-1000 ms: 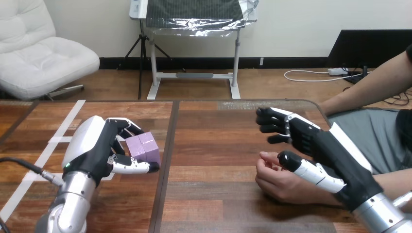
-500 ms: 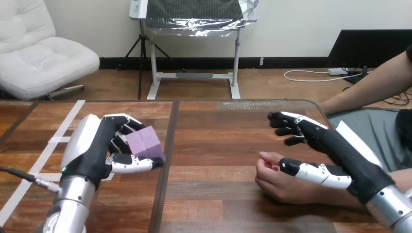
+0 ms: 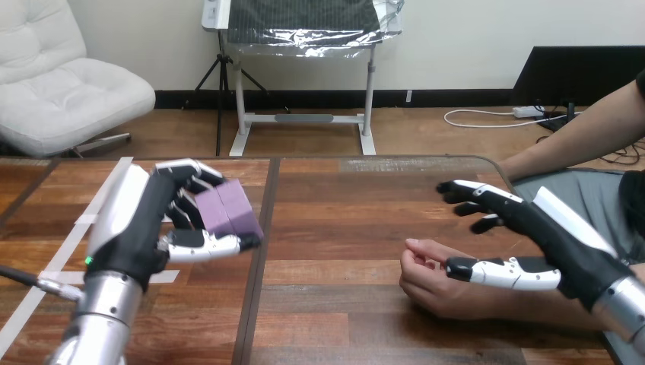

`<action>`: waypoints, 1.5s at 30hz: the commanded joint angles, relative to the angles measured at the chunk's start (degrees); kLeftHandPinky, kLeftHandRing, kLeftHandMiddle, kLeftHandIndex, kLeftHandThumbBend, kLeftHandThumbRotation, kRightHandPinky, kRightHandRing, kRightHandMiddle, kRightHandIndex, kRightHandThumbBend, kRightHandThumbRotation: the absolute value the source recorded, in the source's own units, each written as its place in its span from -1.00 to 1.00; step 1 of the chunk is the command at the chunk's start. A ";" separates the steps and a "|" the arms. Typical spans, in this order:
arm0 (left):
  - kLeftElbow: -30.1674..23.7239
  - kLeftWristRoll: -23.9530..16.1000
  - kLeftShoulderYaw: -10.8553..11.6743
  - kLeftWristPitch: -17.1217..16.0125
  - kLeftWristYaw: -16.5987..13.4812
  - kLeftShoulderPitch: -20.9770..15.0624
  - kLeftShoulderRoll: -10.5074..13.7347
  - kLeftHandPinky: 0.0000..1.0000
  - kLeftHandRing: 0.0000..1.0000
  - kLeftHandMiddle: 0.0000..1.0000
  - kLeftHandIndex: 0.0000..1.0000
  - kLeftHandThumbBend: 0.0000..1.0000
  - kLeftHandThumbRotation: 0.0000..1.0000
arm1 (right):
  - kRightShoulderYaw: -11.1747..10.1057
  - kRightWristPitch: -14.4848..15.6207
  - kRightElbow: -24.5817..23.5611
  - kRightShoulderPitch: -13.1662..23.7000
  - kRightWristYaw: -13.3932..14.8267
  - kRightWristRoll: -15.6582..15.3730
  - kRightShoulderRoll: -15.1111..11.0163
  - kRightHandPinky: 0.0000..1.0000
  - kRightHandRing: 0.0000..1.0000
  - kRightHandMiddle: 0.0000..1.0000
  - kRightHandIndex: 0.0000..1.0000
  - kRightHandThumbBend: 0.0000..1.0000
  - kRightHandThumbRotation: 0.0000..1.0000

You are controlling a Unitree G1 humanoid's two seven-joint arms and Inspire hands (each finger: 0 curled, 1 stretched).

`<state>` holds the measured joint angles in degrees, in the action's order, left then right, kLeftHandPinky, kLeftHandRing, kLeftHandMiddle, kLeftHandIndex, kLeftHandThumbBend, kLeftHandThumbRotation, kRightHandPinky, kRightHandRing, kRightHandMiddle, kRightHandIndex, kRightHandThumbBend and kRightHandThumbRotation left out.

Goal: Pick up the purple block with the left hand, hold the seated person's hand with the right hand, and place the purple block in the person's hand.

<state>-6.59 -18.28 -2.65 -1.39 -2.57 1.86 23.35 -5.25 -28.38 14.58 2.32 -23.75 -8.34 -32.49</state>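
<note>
The purple block [image 3: 230, 210] is lifted off the wooden table [image 3: 342, 228] at the left, with my left hand [image 3: 141, 220] shut on it, fingers behind it and thumb beneath. The person's hand [image 3: 430, 277] rests on the table at the lower right, loosely curled and holding nothing. My right hand [image 3: 548, 232] hovers over the person's wrist, open; its fingers point left above the table and its thumb lies just over the back of the person's hand. I cannot tell whether the thumb touches it.
White tape strips [image 3: 76, 236] cross the table's left part. A dark seam [image 3: 262, 228] runs front to back just right of the block. The person's other forearm [image 3: 593, 129] reaches in at the upper right, beyond the table's edge.
My left hand has risen and tilted with the purple block in it. My right hand has drawn back to the right and flattened out over the person's wrist. The person's hand has stayed put.
</note>
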 commanded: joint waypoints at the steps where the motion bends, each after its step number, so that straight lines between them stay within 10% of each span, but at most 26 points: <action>1: -7.46 1.22 3.45 -1.26 0.10 -1.99 -0.25 -0.39 -0.27 -0.16 -0.11 0.18 -1.00 | -1.47 -1.44 1.43 6.63 2.09 -1.76 -3.72 0.45 0.69 0.76 0.77 0.84 0.27; 45: -10.28 2.68 5.96 -2.23 3.12 -0.11 -2.26 -0.40 -0.28 -0.18 -0.11 0.15 -1.00 | 3.46 -7.14 14.96 10.59 3.37 -13.44 -14.05 0.70 0.75 0.78 0.81 0.92 -0.09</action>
<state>-14.38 -16.25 1.72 -2.26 0.79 4.05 21.51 -2.55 -34.35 29.21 8.08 -20.93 -21.21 -43.81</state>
